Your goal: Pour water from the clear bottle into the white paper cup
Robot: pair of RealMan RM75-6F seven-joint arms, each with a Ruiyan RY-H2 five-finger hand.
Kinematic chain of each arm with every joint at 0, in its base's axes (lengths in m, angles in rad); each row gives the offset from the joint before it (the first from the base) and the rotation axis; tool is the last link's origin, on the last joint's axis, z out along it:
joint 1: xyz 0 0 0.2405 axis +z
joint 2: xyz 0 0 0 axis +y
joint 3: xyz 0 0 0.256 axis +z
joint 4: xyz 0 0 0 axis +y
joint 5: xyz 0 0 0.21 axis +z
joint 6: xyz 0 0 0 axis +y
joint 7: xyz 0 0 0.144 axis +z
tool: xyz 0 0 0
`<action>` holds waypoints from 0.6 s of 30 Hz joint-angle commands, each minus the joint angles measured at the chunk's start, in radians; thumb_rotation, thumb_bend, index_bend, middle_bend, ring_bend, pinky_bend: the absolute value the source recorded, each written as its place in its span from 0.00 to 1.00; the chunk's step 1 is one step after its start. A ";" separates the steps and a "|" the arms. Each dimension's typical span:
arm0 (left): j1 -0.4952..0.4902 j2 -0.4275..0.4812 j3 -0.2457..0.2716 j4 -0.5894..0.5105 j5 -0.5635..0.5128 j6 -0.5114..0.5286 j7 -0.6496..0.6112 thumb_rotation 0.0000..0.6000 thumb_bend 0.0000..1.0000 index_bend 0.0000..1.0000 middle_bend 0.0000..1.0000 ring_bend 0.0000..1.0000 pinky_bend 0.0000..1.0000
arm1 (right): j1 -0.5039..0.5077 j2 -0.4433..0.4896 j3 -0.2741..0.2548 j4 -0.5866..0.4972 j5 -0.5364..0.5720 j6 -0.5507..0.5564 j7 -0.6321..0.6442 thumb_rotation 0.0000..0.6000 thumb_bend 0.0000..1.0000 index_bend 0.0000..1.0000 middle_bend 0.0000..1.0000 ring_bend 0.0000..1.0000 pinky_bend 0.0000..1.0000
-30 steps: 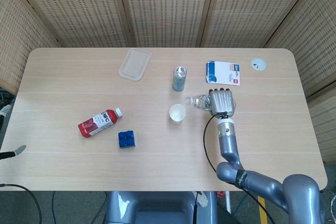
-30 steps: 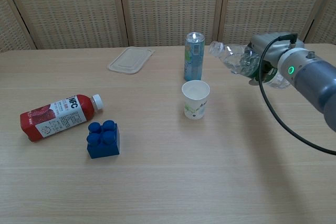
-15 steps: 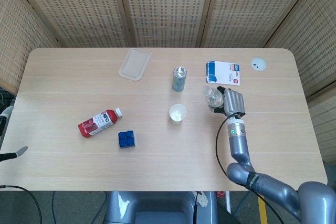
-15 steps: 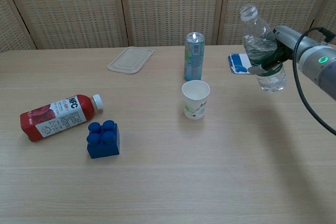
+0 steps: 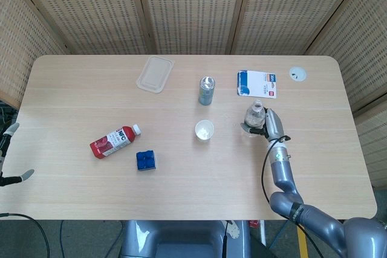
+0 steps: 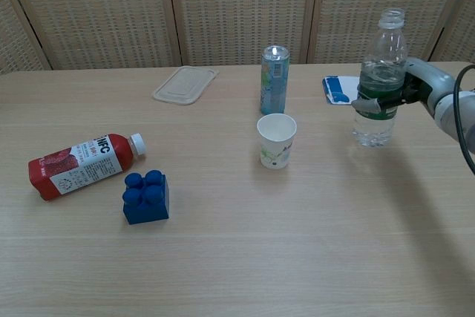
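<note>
Clear bottle (image 6: 380, 79) upright, base on or just above table (image 6: 297, 243), right of white paper cup (image 6: 276, 140), well apart from it. Right hand (image 6: 404, 96) wraps the bottle at mid-body, fingers (image 6: 371, 106) closed round it; left hand partly in view at the left edge, open and empty.

Handling, my read: thin soft plastic, ribbed, will dent under a hard squeeze; roughly half full so moderate wt, water shifts on tilt. Cap off, mouth open, so spills easily. Mid-body grip abt right. Cup light, tips easily.

Look: transparent, crinkly; cup has printed side.
</note>
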 commanded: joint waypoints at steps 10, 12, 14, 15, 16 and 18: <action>-0.004 0.004 0.002 0.001 -0.005 -0.013 -0.009 1.00 0.00 0.00 0.00 0.00 0.00 | 0.003 -0.081 -0.008 0.118 -0.076 -0.019 0.213 1.00 0.52 0.59 0.60 0.41 0.38; -0.004 0.004 0.002 0.001 -0.005 -0.014 -0.009 1.00 0.00 0.00 0.00 0.00 0.00 | 0.004 -0.089 -0.011 0.131 -0.083 -0.012 0.219 1.00 0.52 0.59 0.60 0.41 0.38; -0.005 0.003 0.002 0.001 -0.005 -0.015 -0.007 1.00 0.00 0.00 0.00 0.00 0.00 | 0.007 -0.104 -0.015 0.154 -0.093 -0.004 0.232 1.00 0.52 0.59 0.60 0.41 0.38; -0.005 0.003 0.002 0.001 -0.006 -0.015 -0.006 1.00 0.00 0.00 0.00 0.00 0.00 | 0.008 -0.109 -0.016 0.163 -0.097 -0.001 0.238 1.00 0.52 0.59 0.60 0.41 0.38; -0.005 0.002 0.002 0.000 -0.006 -0.015 -0.005 1.00 0.00 0.00 0.00 0.00 0.00 | 0.009 -0.116 -0.019 0.175 -0.104 0.003 0.245 1.00 0.52 0.59 0.60 0.41 0.38; -0.006 0.002 0.003 0.000 -0.007 -0.015 -0.003 1.00 0.00 0.00 0.00 0.00 0.00 | 0.010 -0.123 -0.025 0.190 -0.114 0.007 0.256 1.00 0.49 0.59 0.58 0.39 0.37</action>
